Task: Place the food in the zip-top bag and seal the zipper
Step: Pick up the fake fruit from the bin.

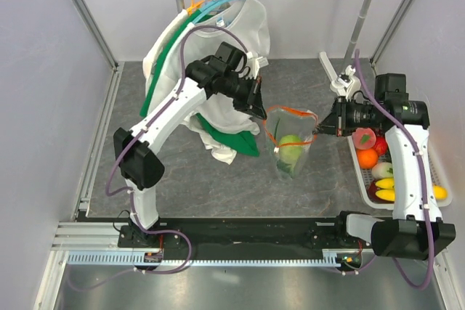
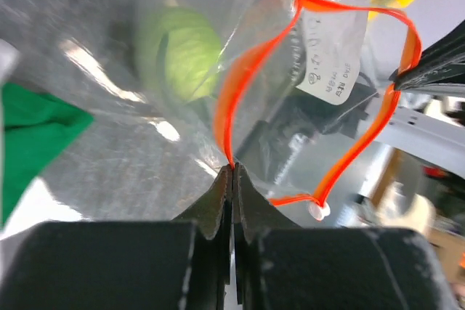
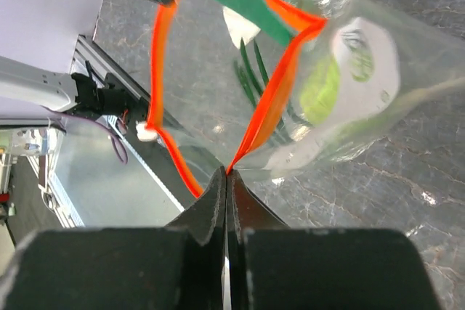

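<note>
While left, right jaws clamp zipper [image 1: 294, 110], bag [image 1: 306, 149] hangs lengthwise vertical, mouth upward.

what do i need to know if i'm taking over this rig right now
Left gripper: shut on the red-orange zipper strip of the clear floppy plastic bag.
Right gripper: shut on the strip's opposite side; the bag mouth is held open between them.
Done: a round pale green vegetable and long green onions are inside.
Left: orange, red, white and yellow pieces sit in the white slatted basket at right; zipper unsealed, small white slider at one end.
</note>
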Robot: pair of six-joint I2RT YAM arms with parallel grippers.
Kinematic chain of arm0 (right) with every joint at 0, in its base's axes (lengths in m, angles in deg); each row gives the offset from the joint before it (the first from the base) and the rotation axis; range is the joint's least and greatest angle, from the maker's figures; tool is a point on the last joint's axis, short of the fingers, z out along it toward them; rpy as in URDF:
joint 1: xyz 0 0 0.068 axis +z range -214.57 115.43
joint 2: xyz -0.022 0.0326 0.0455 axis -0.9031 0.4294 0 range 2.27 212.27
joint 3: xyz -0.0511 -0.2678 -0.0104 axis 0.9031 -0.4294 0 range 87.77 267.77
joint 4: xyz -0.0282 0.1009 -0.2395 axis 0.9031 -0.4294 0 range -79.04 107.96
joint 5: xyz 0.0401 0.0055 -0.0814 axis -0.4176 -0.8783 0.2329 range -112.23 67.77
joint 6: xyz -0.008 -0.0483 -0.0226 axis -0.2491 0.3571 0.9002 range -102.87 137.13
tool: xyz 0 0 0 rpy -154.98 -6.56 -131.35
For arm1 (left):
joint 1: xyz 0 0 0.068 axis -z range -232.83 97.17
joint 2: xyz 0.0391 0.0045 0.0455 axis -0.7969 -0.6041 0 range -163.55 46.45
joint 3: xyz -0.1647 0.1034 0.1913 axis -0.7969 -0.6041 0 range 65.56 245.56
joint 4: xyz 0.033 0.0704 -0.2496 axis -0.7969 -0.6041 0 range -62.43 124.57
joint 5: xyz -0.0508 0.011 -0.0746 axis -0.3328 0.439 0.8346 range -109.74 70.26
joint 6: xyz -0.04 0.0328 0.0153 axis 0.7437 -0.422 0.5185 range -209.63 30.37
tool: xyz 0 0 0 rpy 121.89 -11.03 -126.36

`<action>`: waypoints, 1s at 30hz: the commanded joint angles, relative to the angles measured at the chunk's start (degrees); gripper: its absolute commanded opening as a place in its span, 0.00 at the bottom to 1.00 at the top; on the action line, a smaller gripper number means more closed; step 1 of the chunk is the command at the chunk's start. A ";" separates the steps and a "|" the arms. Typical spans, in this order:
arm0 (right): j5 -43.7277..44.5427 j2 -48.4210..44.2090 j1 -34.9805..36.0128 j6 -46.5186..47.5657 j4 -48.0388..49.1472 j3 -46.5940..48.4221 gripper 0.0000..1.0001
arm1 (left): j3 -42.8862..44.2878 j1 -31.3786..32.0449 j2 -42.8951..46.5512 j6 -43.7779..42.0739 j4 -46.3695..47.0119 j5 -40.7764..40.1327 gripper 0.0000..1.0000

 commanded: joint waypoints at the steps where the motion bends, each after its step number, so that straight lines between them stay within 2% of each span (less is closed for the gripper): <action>1: 2.29 2.24 -0.33 6.54 -10.14 2.82 0.00 | 9.17 2.04 5.32 -10.85 -6.60 -13.85 0.02; 7: 4.24 7.34 -0.50 5.67 -8.39 5.18 0.00 | 7.42 3.10 3.91 -11.92 -7.41 -14.51 0.02; 9: 4.85 8.13 -0.50 7.93 -8.12 7.64 0.10 | 6.72 3.10 3.82 -11.48 -6.27 -14.24 0.02; 10: 5.12 8.48 -0.42 9.95 -9.08 9.74 0.41 | 6.45 3.10 3.65 -11.31 -5.75 -14.32 0.02; 11: 6.86 9.44 -0.42 11.36 -10.83 14.29 0.58 | 6.28 3.10 3.56 -11.13 -5.39 -14.50 0.02; 12: 8.01 9.89 -0.42 12.68 -11.37 16.68 0.70 | 5.93 3.10 3.21 -11.04 -4.95 -14.50 0.02; 13: 9.50 10.33 -0.42 16.87 -12.42 21.58 0.87 | 5.92 3.10 2.77 -10.78 -4.95 -14.15 0.02; 14: 12.82 11.64 -0.42 20.39 -15.56 24.15 0.92 | 5.66 3.10 2.42 -10.43 -4.77 -13.97 0.02; 16: 19.76 12.27 -0.42 27.77 -16.38 27.33 0.98 | 5.22 3.10 2.07 -9.72 -4.69 -13.10 0.02; 17: 22.67 11.48 -0.50 30.95 -16.38 26.91 0.98 | 5.22 3.10 1.72 -9.46 -4.60 -12.92 0.02; 18: 29.48 10.61 -0.42 34.46 -16.38 25.68 0.98 | 4.87 3.10 1.63 -9.02 -4.42 -12.66 0.02; 21: 41.89 6.92 -0.42 46.15 -16.38 18.39 0.98 | 4.35 3.10 1.45 -8.49 -3.98 -11.86 0.02; 23: 46.67 3.05 -0.42 51.68 -16.38 13.82 0.98 | 3.73 3.10 1.45 -8.49 -3.63 -11.69 0.02; 30: 66.97 -7.50 -0.50 59.00 -16.47 2.39 0.98 | 2.32 3.10 1.54 -8.14 -2.75 -10.81 0.02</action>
